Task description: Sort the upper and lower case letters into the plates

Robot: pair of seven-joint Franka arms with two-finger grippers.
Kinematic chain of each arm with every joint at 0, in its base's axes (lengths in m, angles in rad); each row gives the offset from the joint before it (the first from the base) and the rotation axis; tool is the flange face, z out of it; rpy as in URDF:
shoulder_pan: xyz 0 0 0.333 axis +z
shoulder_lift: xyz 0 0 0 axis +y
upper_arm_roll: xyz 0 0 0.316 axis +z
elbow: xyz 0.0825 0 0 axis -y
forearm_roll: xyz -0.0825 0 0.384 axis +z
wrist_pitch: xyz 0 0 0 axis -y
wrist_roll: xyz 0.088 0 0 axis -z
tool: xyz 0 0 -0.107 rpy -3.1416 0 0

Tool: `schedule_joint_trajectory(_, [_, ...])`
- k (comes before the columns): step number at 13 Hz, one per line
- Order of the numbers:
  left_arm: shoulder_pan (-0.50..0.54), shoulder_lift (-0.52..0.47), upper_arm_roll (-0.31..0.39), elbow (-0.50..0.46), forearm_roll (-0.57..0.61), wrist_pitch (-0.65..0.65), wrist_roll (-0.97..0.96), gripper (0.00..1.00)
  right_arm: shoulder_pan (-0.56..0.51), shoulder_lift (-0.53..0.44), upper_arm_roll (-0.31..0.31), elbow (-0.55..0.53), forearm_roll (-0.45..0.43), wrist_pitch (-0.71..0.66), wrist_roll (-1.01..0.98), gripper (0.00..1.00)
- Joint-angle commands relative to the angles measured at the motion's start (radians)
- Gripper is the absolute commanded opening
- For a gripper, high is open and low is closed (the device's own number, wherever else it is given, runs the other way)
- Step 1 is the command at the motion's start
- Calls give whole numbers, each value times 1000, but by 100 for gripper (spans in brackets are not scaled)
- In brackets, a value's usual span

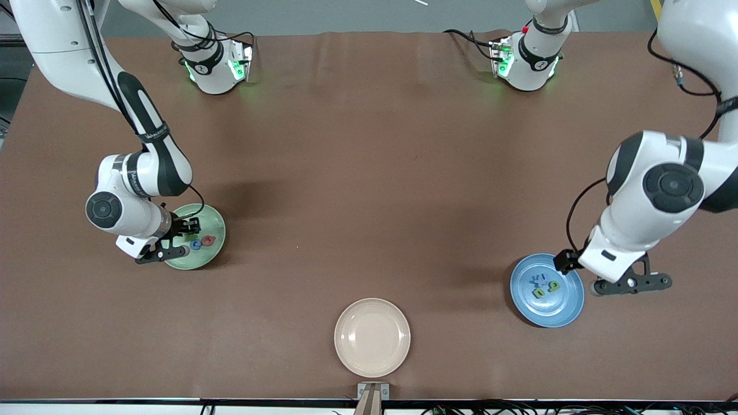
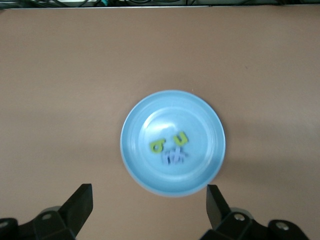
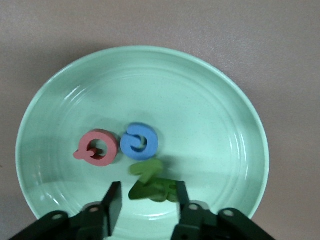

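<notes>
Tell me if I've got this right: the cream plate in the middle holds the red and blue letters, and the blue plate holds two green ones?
Not quite. The cream plate is bare; the red letter and blue letter lie in the green plate, as the right wrist view shows. The blue plate does hold two green letters.

Pretty clearly a robotics lab setup, not a home or kitchen. Two white Franka arms, the right arm (image 1: 115,190) and the left arm (image 1: 657,202), are bolted at the edge of a table (image 1: 369,173) that's covered in plain brown sheeting, and green status lights can be seen glowing at both bases. Black cables are strung along the arms and bundled at the table's near edge. A camera mount bracket (image 1: 373,395) is fixed at that edge. Bare grey floor is glimpsed past the bases.
</notes>
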Motion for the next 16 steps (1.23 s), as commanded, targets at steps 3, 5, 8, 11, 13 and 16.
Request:
schedule_joint_trajectory(3, [3,-190,-5,-19,-145,-175,128,100,-21,-32,10,113,16,-113,-11,100])
schedule_joint_trajectory(5, [4,-255,-5,-17,-185,-271,165,100,-22,-53,7,220,16,-246,-5,100])
schedule_joint_trajectory(8, [-42,-374,93,-29,-303,-327,240,100,-56,-159,5,312,19,-437,12,100])
schedule_joint_trajectory(11, [-201,-445,297,-52,-343,-405,329,100,-61,-251,2,345,18,-532,87,100])
schedule_joint_trajectory(13, [-275,-485,407,-89,-413,-410,331,100,-71,-224,2,502,13,-651,102,100])
schedule_joint_trajectory(16, [-323,-511,465,-103,-449,-433,328,100,-73,-208,5,576,24,-707,108,100])
